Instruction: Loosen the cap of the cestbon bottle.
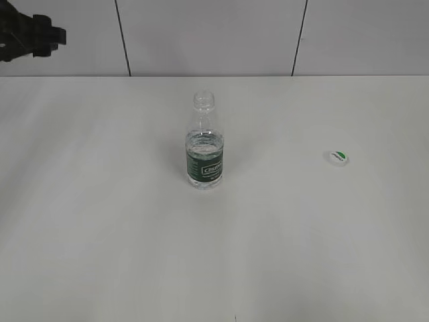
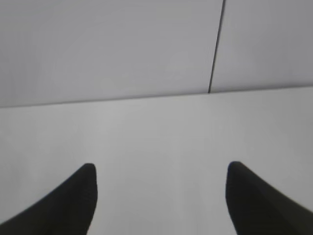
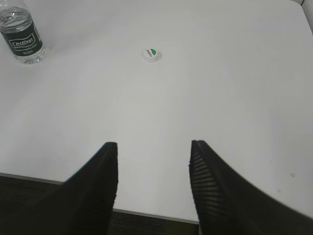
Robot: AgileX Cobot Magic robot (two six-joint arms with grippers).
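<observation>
Cestbon bottle [image 1: 204, 142] upright near centre of white counter [image 1: 100, 235], neck open and threaded, no cap fitted. Dark green label band with white logo facing the exterior view; clear water visible inside up to roughly the top of the label. Cap [image 1: 337, 157] lying on the counter well apart from the bottle, toward the right side of the exterior view, green leaf mark facing up.

Left gripper [image 2: 161, 171] wide open: two dark fingers [image 2: 73, 205] set far apart with only bare counter and the wall panels beyond between them. Nothing held, nothing touched. Dark hardware at the top left corner of the exterior view, probably part of the left arm, though too little shows to confirm.

Right gripper [image 3: 154, 147] open to a moderate gap, ribbed inner face visible on one finger [image 3: 215, 191]. Nothing between the fingers, no contact with any object. Positioned above the near edge of the counter. In the right wrist view, cap [image 3: 151, 54] ahead of the gripper and well apart from it; bottle [image 3: 22, 36] at the top left corner, cut off by the frame above the label, base resting on the counter.
</observation>
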